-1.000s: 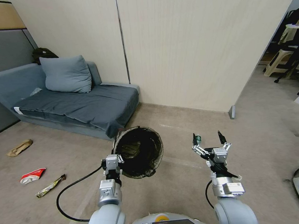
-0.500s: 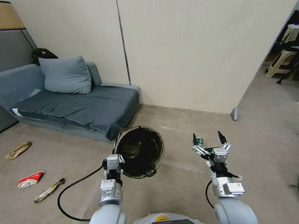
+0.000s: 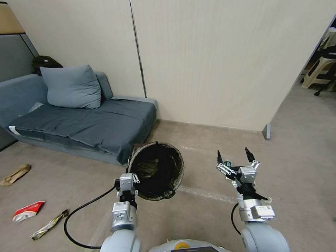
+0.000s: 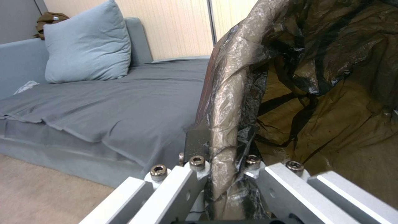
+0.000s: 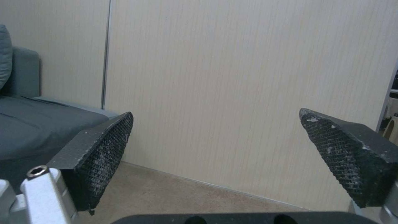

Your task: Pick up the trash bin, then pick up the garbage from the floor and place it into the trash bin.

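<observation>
- The trash bin (image 3: 156, 170) is hanging in the air in front of the robot, left of centre, above the beige floor (image 3: 206, 216); it is tilting so that its round mouth is facing up toward the head camera.
- A crinkled black bag liner (image 4: 307, 62) is covering the bin's inside and folding over its rim; in the left wrist view the plastic is looking glossy and wrinkled, with brownish patches showing through, and a reddish-brown strip of the outer wall is showing just under the folded edge.
- The left gripper (image 3: 126, 182) is clamping the near rim of the bin, its fingers (image 4: 195, 146) narrowed onto the liner-wrapped edge, one on either side of it.
- The right gripper (image 3: 235, 156) is hovering over the floor to the right of the bin, well apart from it, its black textured pads (image 5: 104, 146) spreading wide with nothing between them.
- A small bottle (image 3: 228, 163) with a green band is lying on the floor, appearing between the right fingertips in the head view.
- Far to the left on the floor are lying a red-and-white snack packet (image 3: 27, 211), a yellow wrapper (image 3: 48, 225) beside it, and a brown paper bag (image 3: 14, 174) farther back.
- A black cable (image 3: 73, 226) is looping above the floor from the left arm.
- A grey sofa (image 3: 82, 125) with a blue-grey cushion (image 3: 71, 87) is standing behind the bin, against the pale panelled wall (image 3: 216, 52).
</observation>
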